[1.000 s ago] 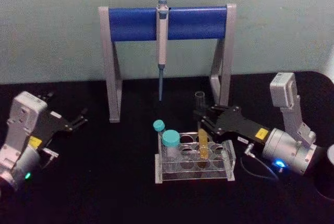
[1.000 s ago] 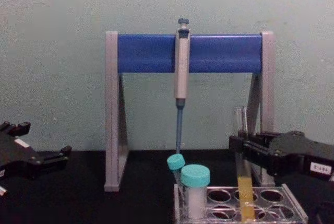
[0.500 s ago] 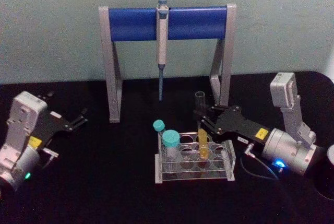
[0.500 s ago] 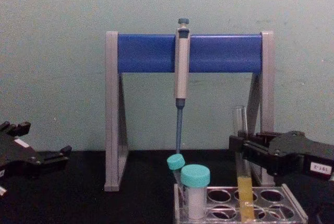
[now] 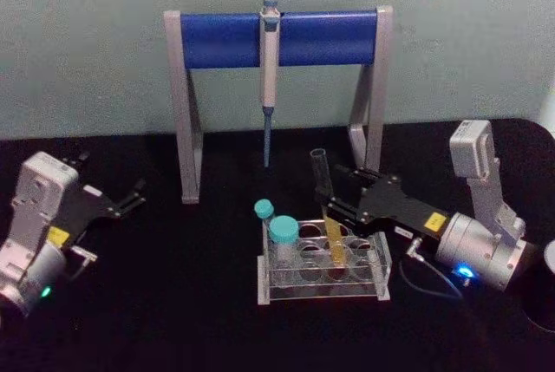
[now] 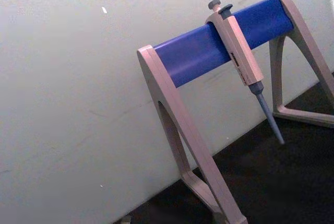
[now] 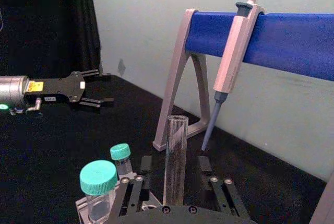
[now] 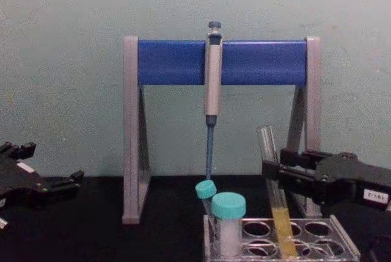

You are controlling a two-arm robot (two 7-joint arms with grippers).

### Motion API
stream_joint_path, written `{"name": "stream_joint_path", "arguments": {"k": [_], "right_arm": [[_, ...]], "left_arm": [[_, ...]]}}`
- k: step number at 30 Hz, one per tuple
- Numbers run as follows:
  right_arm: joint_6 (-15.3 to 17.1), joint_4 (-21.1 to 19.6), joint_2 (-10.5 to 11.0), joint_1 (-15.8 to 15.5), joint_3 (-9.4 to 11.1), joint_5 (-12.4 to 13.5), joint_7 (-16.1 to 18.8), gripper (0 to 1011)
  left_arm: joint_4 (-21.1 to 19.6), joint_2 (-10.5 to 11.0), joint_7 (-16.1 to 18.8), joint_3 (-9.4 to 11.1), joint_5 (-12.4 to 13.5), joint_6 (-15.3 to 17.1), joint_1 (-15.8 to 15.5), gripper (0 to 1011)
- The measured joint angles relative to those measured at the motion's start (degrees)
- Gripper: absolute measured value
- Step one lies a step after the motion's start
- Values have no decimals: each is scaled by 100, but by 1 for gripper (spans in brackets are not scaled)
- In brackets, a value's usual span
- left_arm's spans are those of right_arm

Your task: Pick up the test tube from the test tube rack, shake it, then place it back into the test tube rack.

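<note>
Above the test tube rack (image 5: 323, 266), the right gripper (image 5: 334, 201) is letting go of the test tube (image 5: 328, 218), a slim clear glass tube with yellow liquid low down, tilted with its foot in a rack hole. No label is readable. Left gripper (image 5: 132, 197) rests spread, well apart.

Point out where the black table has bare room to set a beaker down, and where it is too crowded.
Bare: the table between the parked left gripper and the test tube rack, and the strip in front of the rack. Crowded: right of the rack, where the right gripper is letting go of the tilted test tube, and behind it, under the pipette stand.
</note>
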Motion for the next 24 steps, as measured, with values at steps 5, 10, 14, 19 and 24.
{"name": "stream_joint_path", "arguments": {"k": [5, 10, 14, 19, 24], "right_arm": [[0, 0, 0, 0, 0, 1, 0, 686], [0, 0, 0, 0, 0, 0, 0, 860], [0, 0, 0, 0, 0, 1, 0, 942], [0, 0, 0, 0, 0, 1, 0, 1000], [0, 1, 0, 0, 0, 0, 0, 1000]], "left_arm": [[0, 0, 0, 0, 0, 0, 0, 1001], [0, 0, 0, 0, 0, 0, 0, 1001], [0, 0, 0, 0, 0, 0, 0, 1001], [0, 0, 0, 0, 0, 0, 0, 1001], [0, 0, 0, 0, 0, 0, 0, 1001]]}}
